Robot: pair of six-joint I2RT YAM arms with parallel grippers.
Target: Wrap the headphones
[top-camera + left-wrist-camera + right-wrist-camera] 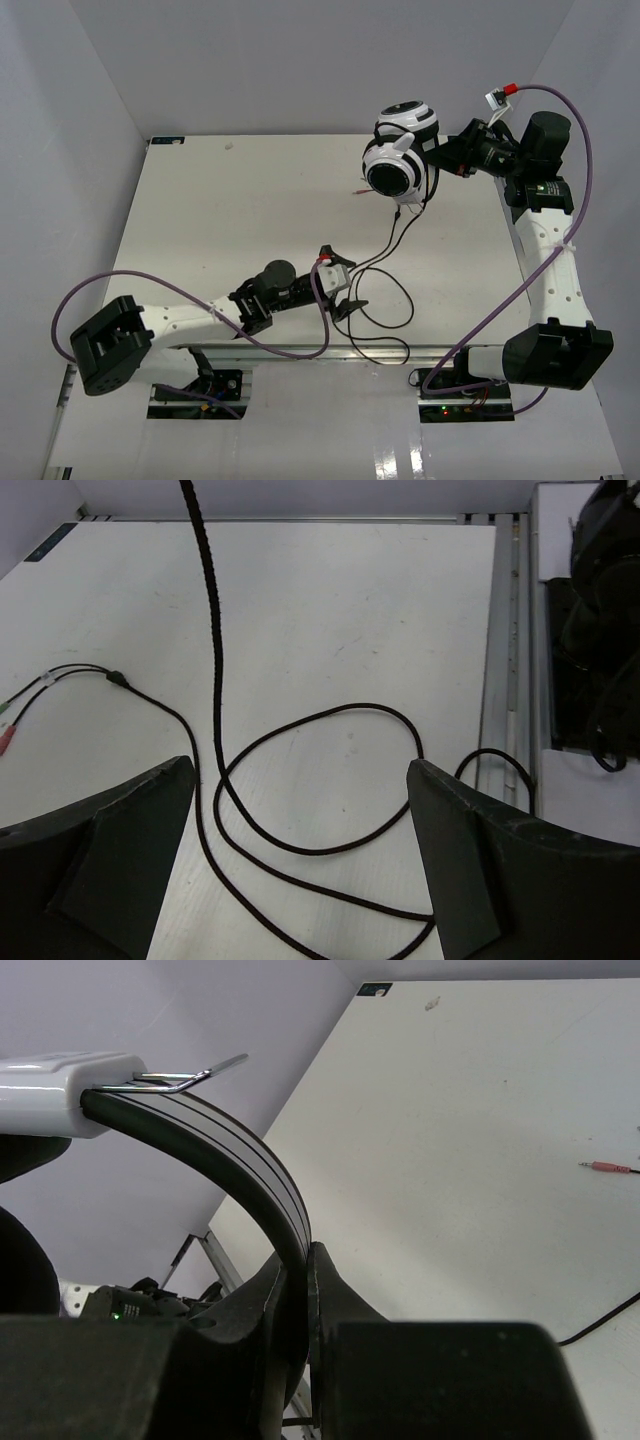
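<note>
The headphones (398, 148), white cups with black pads, hang in the air at the table's far right. My right gripper (443, 152) is shut on their black-and-white headband (250, 1175). The thin black cord (385, 262) drops from the cups and lies in loose loops (300, 820) on the table near the front edge. Its plug end (20, 715) lies to the left in the left wrist view. My left gripper (348, 288) is open and empty, well above the cord loops, with the hanging cord (205, 630) in front of it.
The white table (230, 220) has a metal rail (505, 680) along its front edge. Purple robot cables (300, 335) trail from both arms. Grey walls close in the left, back and right sides.
</note>
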